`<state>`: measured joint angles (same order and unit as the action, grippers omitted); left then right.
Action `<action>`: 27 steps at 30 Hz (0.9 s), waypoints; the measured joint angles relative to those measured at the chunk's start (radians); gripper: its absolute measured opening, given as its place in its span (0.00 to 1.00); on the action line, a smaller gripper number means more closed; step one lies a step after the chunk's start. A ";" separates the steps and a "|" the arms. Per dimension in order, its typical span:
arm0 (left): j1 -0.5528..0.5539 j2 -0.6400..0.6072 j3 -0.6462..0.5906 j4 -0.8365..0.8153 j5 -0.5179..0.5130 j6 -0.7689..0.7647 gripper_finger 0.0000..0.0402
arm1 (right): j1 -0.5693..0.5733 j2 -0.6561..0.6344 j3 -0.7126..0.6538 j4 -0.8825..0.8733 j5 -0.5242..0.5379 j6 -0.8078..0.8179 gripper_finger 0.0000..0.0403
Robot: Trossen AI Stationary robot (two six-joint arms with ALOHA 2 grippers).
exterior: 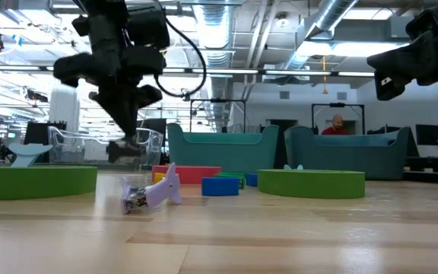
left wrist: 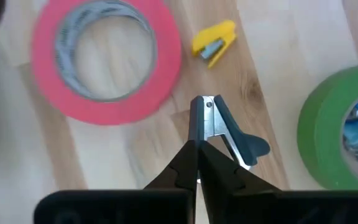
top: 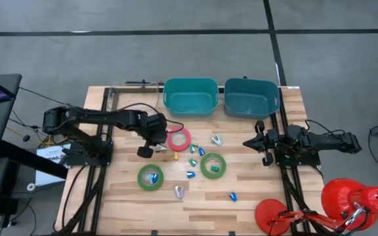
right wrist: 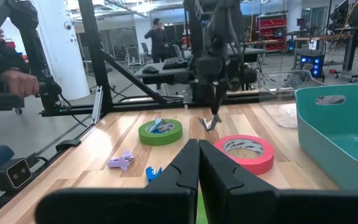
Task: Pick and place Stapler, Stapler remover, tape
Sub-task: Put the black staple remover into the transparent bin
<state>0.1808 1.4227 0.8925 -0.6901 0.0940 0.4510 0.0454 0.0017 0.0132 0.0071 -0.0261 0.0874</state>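
My left gripper [top: 157,149] hangs just left of the pink-red tape roll [top: 179,138], shut on a small stapler remover [left wrist: 229,134] with a chrome body and dark blue wings. A tiny yellow stapler [left wrist: 214,42] lies beside the pink roll. Two green tape rolls [top: 150,177] [top: 212,165] lie flat on the wood, the left one with blue pieces inside. A purple stapler remover [top: 178,191] lies near the front. My right gripper [top: 251,143] waits shut at the table's right, level. My left gripper pinches the stapler remover's chrome body [left wrist: 205,127] between its two fingers, at their free ends. The fingers come from above, slanting down. The remover sticks out past the tips with one blue wing [left wrist: 252,147] to the side, clear of the table in the right wrist view.
Two teal bins [top: 190,96] [top: 251,97] stand at the far edge. Several small blue and teal pieces [top: 192,160] lie scattered between the rolls. Red lamp-like things [top: 353,200] sit at the near right corner. People show in the room beyond.
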 joint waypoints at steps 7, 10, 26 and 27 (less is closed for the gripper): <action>0.052 -0.097 0.006 -0.005 -0.001 -0.046 0.01 | 0.000 0.000 0.000 0.000 0.000 0.000 0.00; 0.062 -0.125 0.006 -0.005 -0.016 -0.058 0.01 | 0.000 0.000 0.000 0.000 0.000 0.000 0.00; 0.182 -0.142 0.135 -0.038 -0.050 -0.074 0.01 | 0.000 0.000 0.000 0.000 0.000 0.000 0.00; 0.201 -0.142 0.152 -0.037 -0.049 -0.069 0.01 | 0.000 0.000 0.000 0.000 0.000 0.000 0.00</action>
<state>0.3817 1.2812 1.0447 -0.7273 0.0448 0.3817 0.0452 0.0021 0.0130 0.0071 -0.0260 0.0875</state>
